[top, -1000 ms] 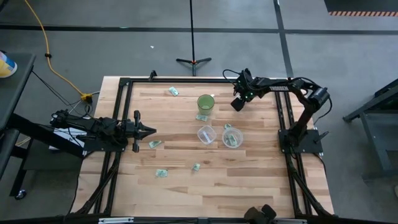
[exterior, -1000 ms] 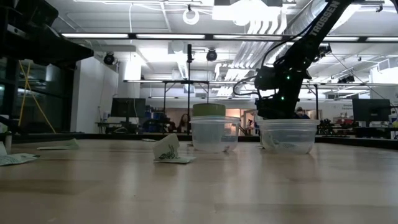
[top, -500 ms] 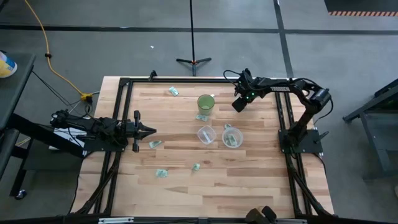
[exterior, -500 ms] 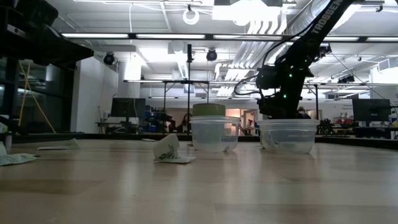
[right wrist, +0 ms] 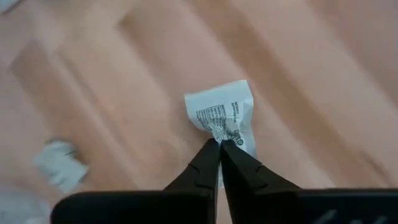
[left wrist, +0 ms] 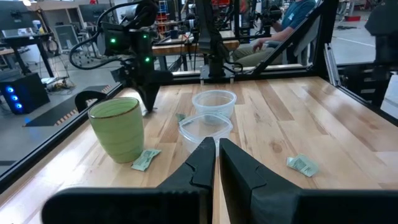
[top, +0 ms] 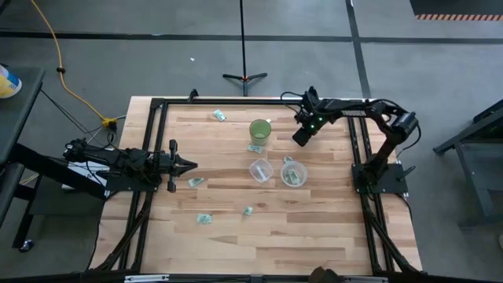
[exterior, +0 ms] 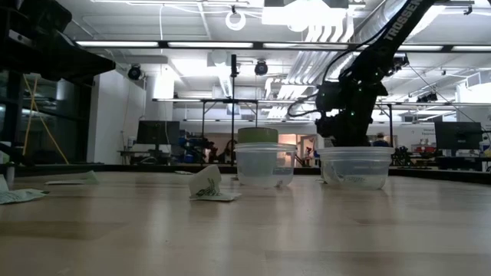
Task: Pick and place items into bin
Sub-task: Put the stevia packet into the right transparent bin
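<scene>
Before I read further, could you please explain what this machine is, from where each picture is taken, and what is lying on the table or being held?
These are two robot arms at a wooden table. One picture looks straight down, one looks level across the tabletop, and one camera sits on each arm's wrist.

The right claw is down at the tabletop near the green cup. Its wrist camera shows the fingers shut on a white packet. The left claw waits slightly open at the table's left side.

Two clear tubs stand mid-table: one holds packets, the other looks empty. Loose packets lie about, such as one near the far edge and one nearer the front.
</scene>
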{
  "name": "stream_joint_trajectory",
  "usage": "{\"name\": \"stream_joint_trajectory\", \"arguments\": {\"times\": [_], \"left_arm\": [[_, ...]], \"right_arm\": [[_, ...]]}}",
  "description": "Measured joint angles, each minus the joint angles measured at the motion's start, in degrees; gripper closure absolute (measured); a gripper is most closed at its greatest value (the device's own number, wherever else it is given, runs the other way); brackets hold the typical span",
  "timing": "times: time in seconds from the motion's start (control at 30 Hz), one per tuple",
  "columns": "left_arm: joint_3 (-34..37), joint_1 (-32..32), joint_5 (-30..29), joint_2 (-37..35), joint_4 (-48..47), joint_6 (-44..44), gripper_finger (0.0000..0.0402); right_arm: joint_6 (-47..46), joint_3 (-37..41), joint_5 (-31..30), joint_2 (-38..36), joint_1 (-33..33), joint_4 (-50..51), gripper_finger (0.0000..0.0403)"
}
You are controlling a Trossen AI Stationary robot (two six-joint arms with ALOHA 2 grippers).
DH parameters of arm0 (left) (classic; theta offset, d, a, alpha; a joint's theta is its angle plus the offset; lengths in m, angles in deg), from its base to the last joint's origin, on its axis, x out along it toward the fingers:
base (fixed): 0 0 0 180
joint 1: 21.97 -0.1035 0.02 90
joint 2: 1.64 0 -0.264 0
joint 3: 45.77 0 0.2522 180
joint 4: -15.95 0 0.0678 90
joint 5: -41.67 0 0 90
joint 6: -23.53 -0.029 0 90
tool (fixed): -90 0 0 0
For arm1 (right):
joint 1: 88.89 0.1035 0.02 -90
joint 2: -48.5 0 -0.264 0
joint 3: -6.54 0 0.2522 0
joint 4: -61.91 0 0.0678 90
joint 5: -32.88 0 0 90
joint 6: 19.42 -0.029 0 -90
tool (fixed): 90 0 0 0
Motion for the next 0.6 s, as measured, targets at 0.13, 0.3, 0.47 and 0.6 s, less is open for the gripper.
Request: {"name": "stream_joint_trajectory", "arguments": {"times": [0.13,0.3,0.47,0.6], "left_arm": [[0.00,-0.01,-0.01,0.00,0.02,-0.01,0.0341],[0.00,-0.01,-0.01,-0.02,0.01,-0.01,0.0341],[0.00,0.00,-0.01,-0.01,0.02,-0.02,0.0341],[0.00,-0.01,-0.01,-0.01,0.02,-0.02,0.0341]], "right_arm": [[1.88,-2.41,0.20,0.00,2.70,1.15,0.0399],[4.40,-8.96,0.14,-0.04,6.26,2.18,0.0401],[7.09,-16.36,1.67,-0.07,11.55,9.90,0.0402],[7.40,-21.89,1.65,-0.07,17.48,19.36,0.0402]]}}
